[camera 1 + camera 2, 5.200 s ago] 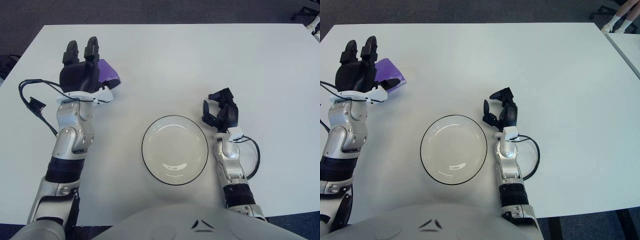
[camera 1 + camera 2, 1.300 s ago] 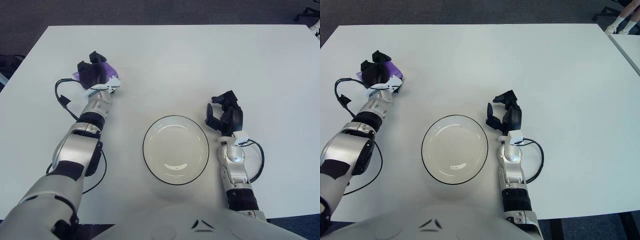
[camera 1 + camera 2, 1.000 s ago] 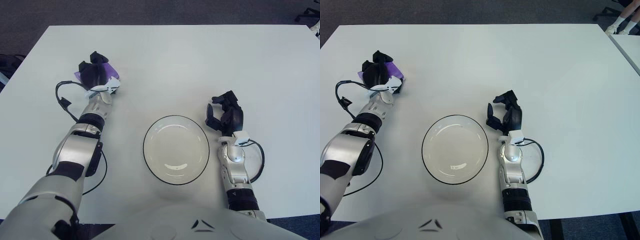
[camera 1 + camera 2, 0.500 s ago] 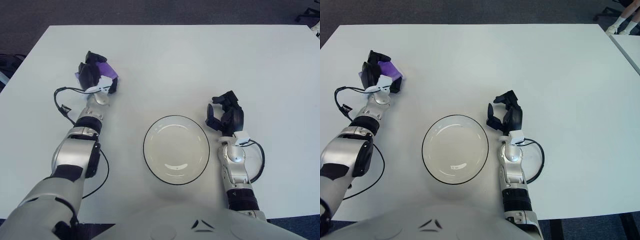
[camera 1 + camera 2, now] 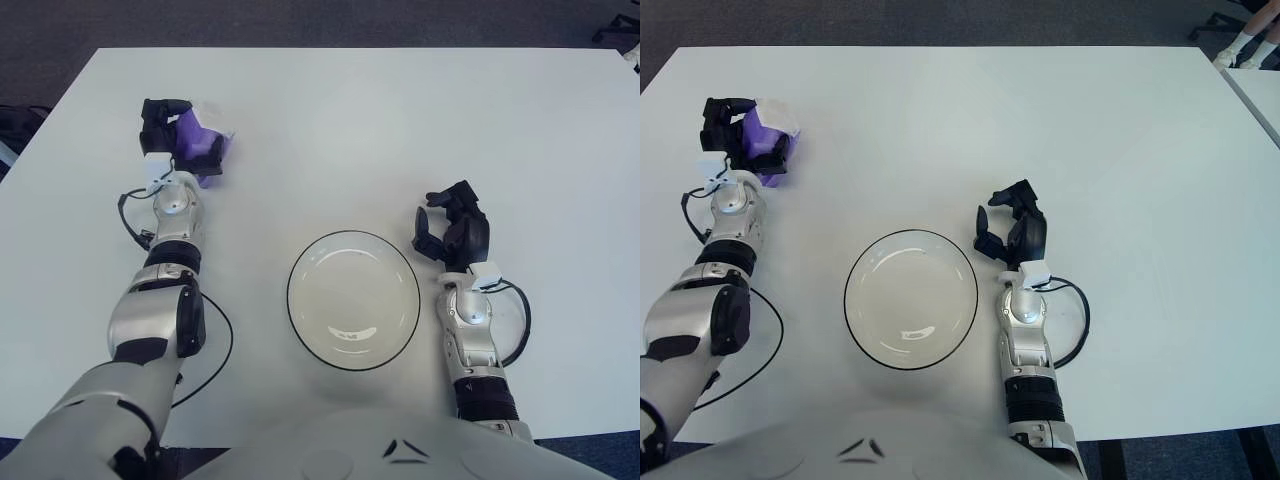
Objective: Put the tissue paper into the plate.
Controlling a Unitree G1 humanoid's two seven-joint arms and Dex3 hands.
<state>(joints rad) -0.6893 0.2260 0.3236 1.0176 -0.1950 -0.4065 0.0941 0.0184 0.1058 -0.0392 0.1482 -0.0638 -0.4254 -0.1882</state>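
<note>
I see my left hand [image 5: 172, 140] at the far left of the white table [image 5: 400, 130], fingers curled around the purple tissue paper [image 5: 200, 148], gripping it; the pack sits well apart from the plate [image 5: 353, 300], which is near centre; my right hand [image 5: 452, 228] shows just right of the plate, fingers loosely curled, holding nothing.

No readable txt, labels, brands or nos. anywhere; only a small dark triangle mark on robot's torso [image 5: 404, 451], no letters.
</note>
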